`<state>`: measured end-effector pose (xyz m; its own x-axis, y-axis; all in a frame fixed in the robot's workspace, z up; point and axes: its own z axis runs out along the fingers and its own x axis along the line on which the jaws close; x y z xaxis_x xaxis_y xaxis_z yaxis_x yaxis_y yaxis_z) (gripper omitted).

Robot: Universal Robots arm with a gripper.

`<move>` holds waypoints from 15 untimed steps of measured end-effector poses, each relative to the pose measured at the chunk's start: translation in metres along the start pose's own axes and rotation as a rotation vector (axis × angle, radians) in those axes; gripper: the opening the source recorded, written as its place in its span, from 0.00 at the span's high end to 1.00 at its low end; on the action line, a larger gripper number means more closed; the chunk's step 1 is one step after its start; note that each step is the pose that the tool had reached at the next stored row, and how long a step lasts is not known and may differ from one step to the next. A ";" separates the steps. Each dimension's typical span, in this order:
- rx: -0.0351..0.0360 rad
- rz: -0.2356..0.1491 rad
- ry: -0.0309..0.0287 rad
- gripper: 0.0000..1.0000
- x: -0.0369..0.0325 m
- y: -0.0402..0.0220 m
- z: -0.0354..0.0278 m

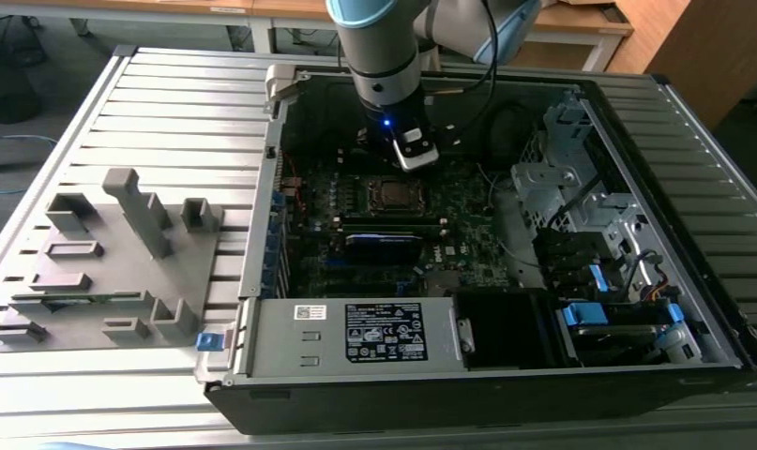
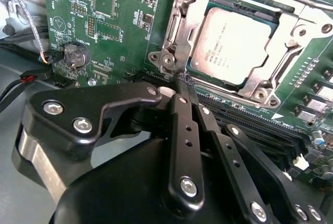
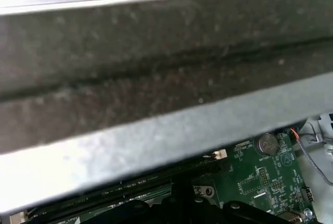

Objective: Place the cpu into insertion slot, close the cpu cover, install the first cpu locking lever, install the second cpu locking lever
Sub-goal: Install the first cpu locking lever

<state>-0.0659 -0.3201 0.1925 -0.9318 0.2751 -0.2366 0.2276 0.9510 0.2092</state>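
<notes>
Gripper (image 2: 186,80) pinched together, empty, tips at cpu cover (image 2: 179,31) corner. Cpu (image 2: 237,44) seated under it; insertion slot mostly hidden beneath.

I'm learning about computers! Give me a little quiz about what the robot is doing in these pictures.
1. True or false: the cpu sits inside the window of the cpu cover.
2. What are the tips of the gripper closest to in the second wrist view? A) the round coin battery B) a corner of the cpu cover C) the grey holder outside the case
3. Fill in: the motherboard is coloured ____.

Key: 1 true; 2 B; 3 green.
</notes>
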 end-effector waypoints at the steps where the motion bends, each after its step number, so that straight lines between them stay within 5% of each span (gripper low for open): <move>1: -0.0003 0.000 -0.0011 0.89 0.0001 -0.0001 0.0003; 6: -0.0058 0.000 -0.0089 0.89 0.0007 -0.0006 0.0024; 11: -0.0061 0.000 -0.0073 0.89 0.0005 -0.0003 0.0015; 15: -0.0052 0.001 -0.0047 0.89 -0.0014 0.0014 -0.0062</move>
<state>-0.0660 -0.3201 0.1990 -0.9304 0.2762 -0.2410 0.2266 0.9501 0.2143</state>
